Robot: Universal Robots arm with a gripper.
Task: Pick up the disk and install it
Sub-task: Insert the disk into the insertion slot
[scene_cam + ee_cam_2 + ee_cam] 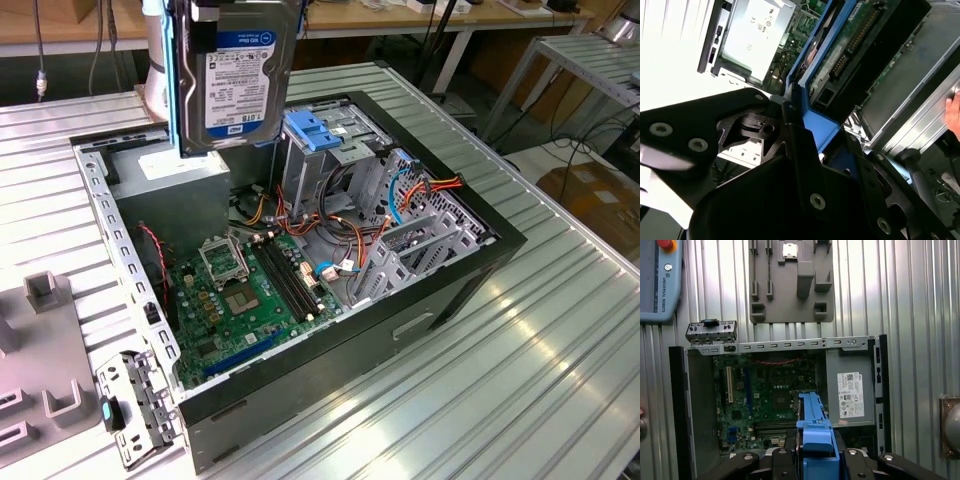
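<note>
- We are seeing the gripper [817, 461] clenching the blue carrier end of the disk [811, 412] in the first wrist view.
- We are viewing the disk hanging upright above the open computer case [300, 395], near its rear corner, in the exterior view.
- We are looking past it at the motherboard [235, 295] lying inside the case.
- We are noting a grey fixture plate [785, 300] resting beside the case on the ribbed table [920, 300].

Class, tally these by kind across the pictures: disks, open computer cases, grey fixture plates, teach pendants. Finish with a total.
disk: 1
computer case: 1
grey fixture plate: 1
teach pendant: 1
Total: 4
</note>
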